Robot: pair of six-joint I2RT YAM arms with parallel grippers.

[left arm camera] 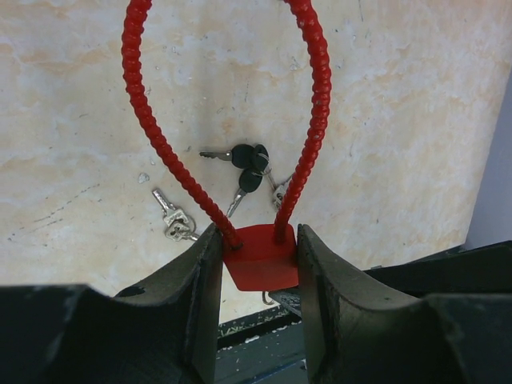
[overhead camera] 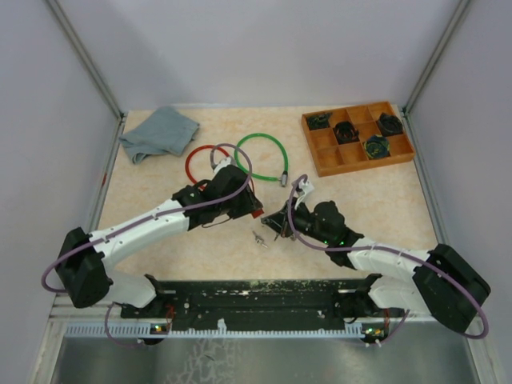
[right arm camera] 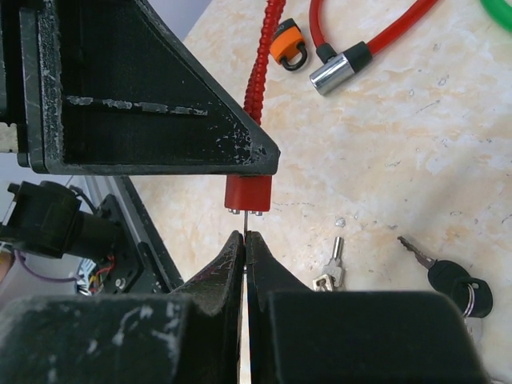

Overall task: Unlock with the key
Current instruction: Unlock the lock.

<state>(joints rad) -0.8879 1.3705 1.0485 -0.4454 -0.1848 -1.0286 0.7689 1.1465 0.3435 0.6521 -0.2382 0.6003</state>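
My left gripper (left arm camera: 259,240) is shut on the red lock (left arm camera: 261,258), its fingers pressing on the body's two sides. The lock's ribbed red cable (left arm camera: 144,112) loops away over the table. From above, the red lock (overhead camera: 255,211) hangs just past my left gripper (overhead camera: 246,206). My right gripper (right arm camera: 244,238) is shut on the key (right arm camera: 245,233); only a thin silver blade shows. The blade runs straight up from the fingertips into the underside of the red lock (right arm camera: 246,194). My right gripper (overhead camera: 282,224) faces the lock from the right.
Loose silver keys (right arm camera: 332,268) and a bunch of black-headed keys (right arm camera: 448,276) lie on the table below the lock. A green cable loop (overhead camera: 262,156), a grey cloth (overhead camera: 158,133) and a wooden compartment tray (overhead camera: 358,138) sit farther back. An orange padlock (right arm camera: 286,46) lies near a silver lock cylinder (right arm camera: 332,72).
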